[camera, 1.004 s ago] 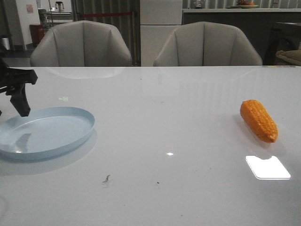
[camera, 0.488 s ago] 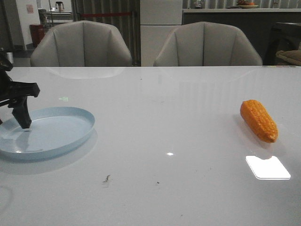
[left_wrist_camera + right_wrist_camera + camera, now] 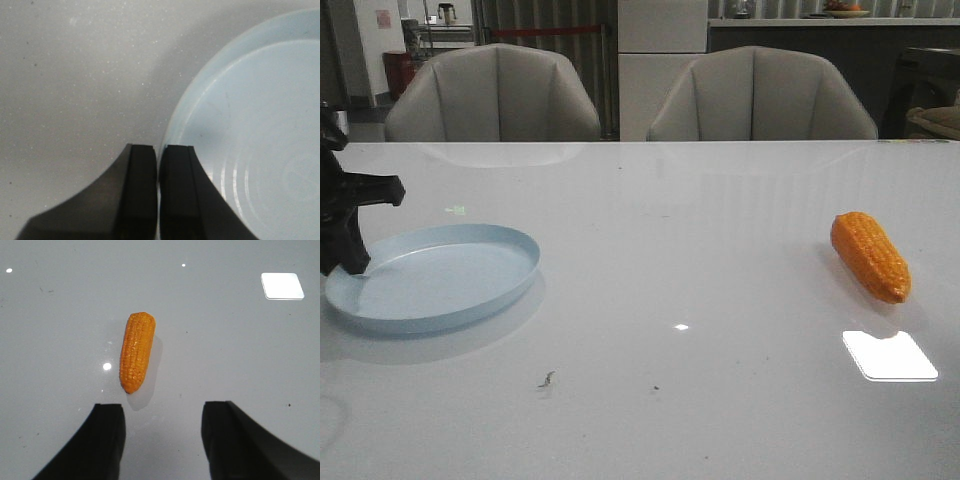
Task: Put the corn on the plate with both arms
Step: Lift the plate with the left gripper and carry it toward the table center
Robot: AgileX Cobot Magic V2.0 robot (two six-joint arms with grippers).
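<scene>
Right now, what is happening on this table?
The left gripper has its jaws shut on the rim of the plate at the table's left side. The corn lies alone on the table far to the right, not yet held. The right gripper hangs off to the side, tilted towards it, jaws open. The corn is not on the plate yet.

Left gripper (image 3: 158,192) is clamped tight on the plate (image 3: 250,150), its two black fingers (image 3: 136,195) pressed nearly together with the pale blue rim pinched in the thin gap between them. One finger sits over the plate's inside, the other over the grey table (image 3: 75,85).
</scene>
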